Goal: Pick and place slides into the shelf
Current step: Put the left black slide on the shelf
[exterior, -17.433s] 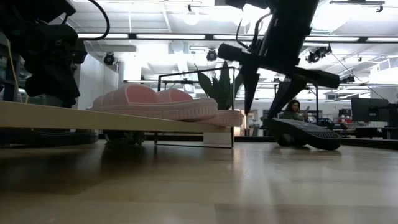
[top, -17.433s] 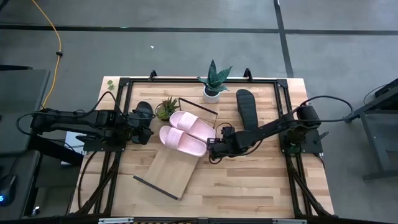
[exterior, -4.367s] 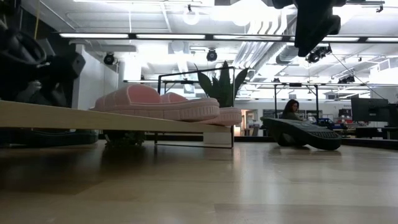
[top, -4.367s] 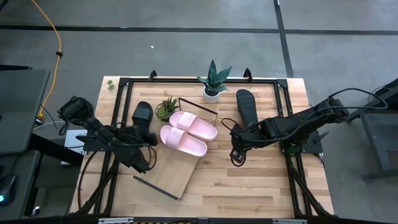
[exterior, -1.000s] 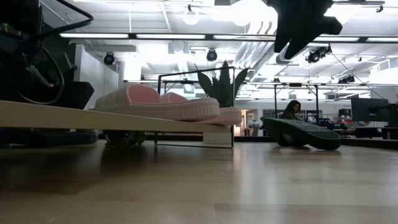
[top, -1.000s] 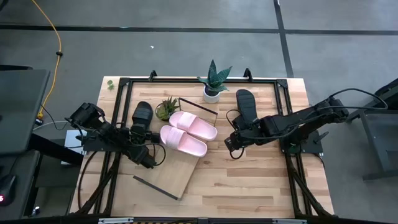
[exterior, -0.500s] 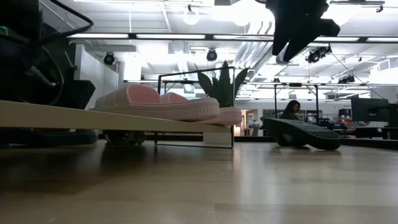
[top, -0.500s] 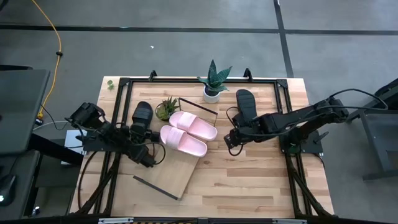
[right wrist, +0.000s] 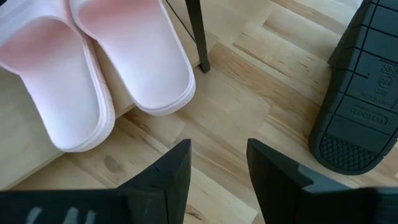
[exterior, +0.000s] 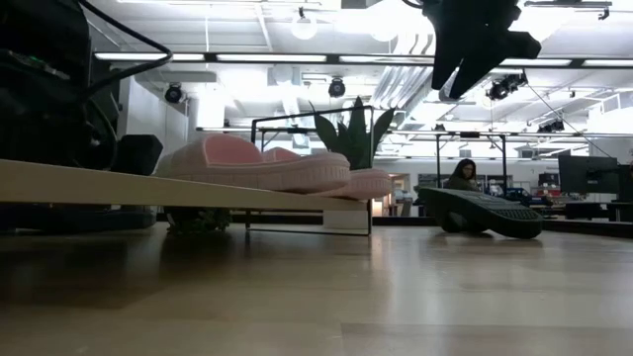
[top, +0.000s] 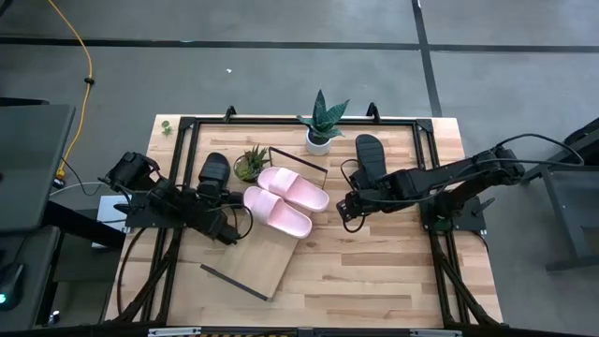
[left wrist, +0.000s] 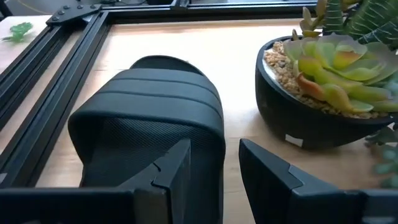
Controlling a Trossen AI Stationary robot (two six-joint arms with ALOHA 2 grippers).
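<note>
The left hand (top: 227, 227), its fingers (left wrist: 177, 168) spread with a clear gap between them and gripping nothing, sits low at the near end of one black slide (top: 212, 170), whose ribbed strap (left wrist: 155, 99) fills the left wrist view just ahead of the fingertips. This black slide lies upright on the table (top: 393, 271), between the dark side rail (top: 180, 168) and a small black pot of succulents (top: 251, 164). The right hand (top: 348, 212), likewise parted and empty, hangs above bare table between the shelf (top: 253, 257) and the second black slide (top: 370, 161), which lies sole-up near the far edge with its tread (right wrist: 357, 99) showing in the right wrist view. The two pink slides (top: 283, 199) rest side by side on the shelf at its far end, their rounded ends (right wrist: 158, 93) overhanging the board's edge close to its thin dark frame leg (right wrist: 196, 34). The shelf is a long light-wood board set at a diagonal across the table's left half; in the low view it appears as a pale slab (exterior: 119, 186) raised off the table with the pink pair (exterior: 262, 166) on top. A taller spiky plant in a white pot (top: 320, 140) stands at the far edge. In the low view a seated person (exterior: 461, 176) shows far off in the room.
</note>
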